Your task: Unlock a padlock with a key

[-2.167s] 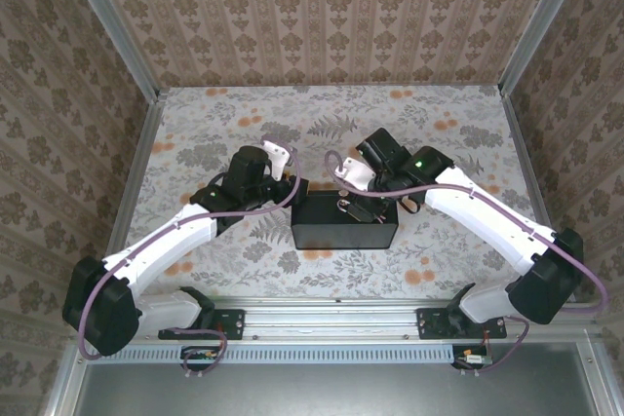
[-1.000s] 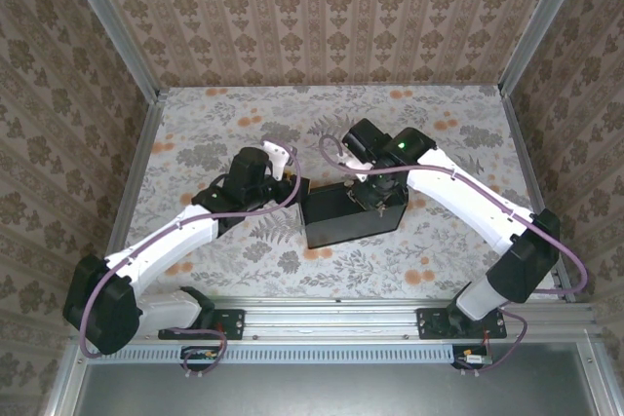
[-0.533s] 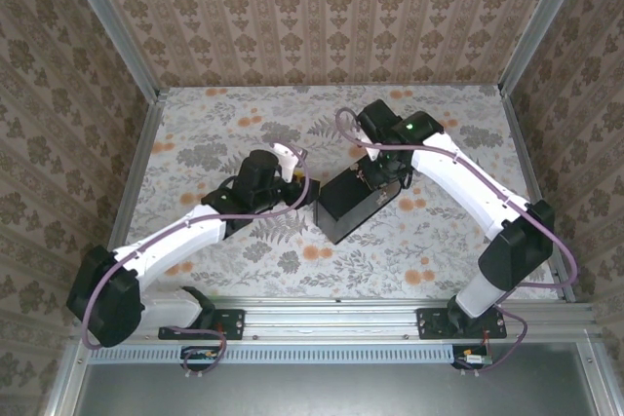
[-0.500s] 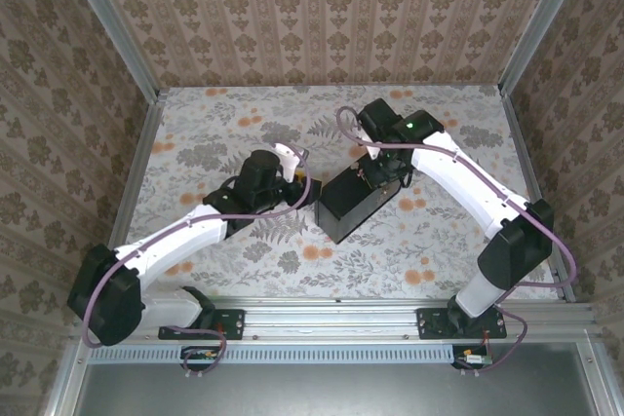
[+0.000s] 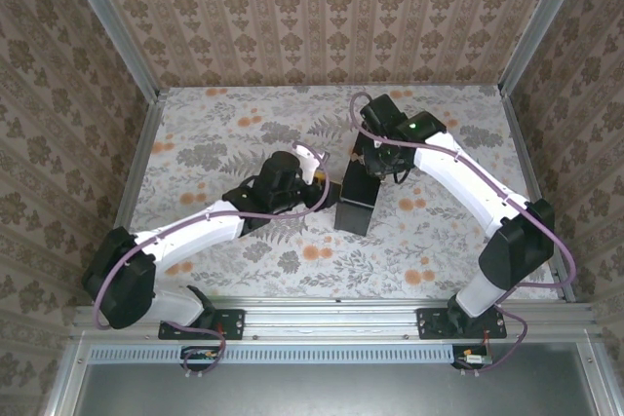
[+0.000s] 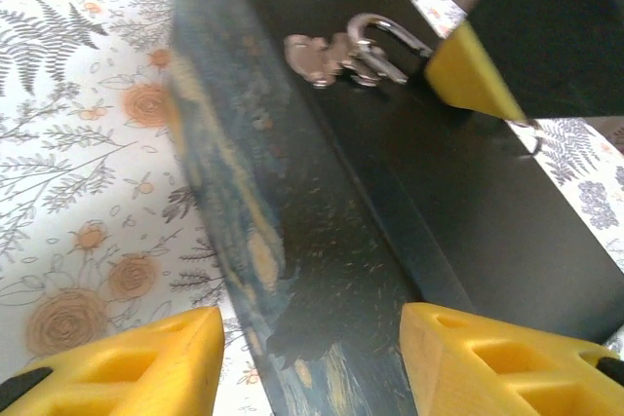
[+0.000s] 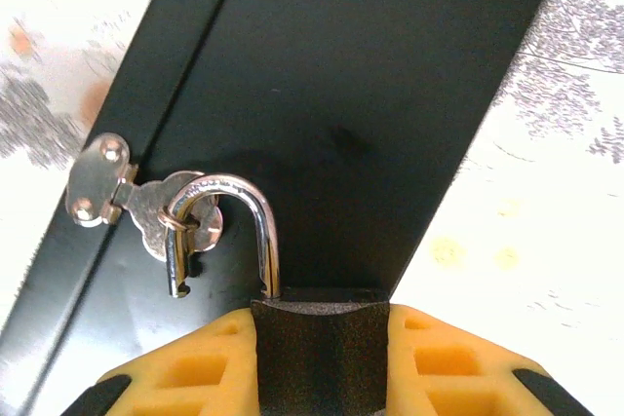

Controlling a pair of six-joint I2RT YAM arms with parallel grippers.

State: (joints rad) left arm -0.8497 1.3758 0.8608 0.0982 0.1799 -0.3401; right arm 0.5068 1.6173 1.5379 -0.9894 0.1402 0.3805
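While pinching the dark body of the padlock (image 7: 322, 372) between its yellow fingers (image 7: 195, 367), hanging over the lid of the black box (image 7: 370, 94) with the right gripper (image 7: 322, 330) set narrow, closed on that lock and nothing else. Over to the left gripper (image 6: 312, 362): spread about halfway, gripping nothing, straddling the box's long edge with one fingertip (image 6: 127, 358) above the table (image 6: 78, 143) and the other above the lid. From the right wrist, plainly: silver shackle (image 7: 249, 211) hooked through the hasp (image 7: 102, 177), one leg down in the lock body, the other leg's tip hanging free beside it. From the left wrist, adding: scuffed side wall of the box, plus a thin silver bit under the right gripper's finger, too small to name. From above, placing the box near the middle of the table, long side running toward the near edge. Lid down, inside hidden
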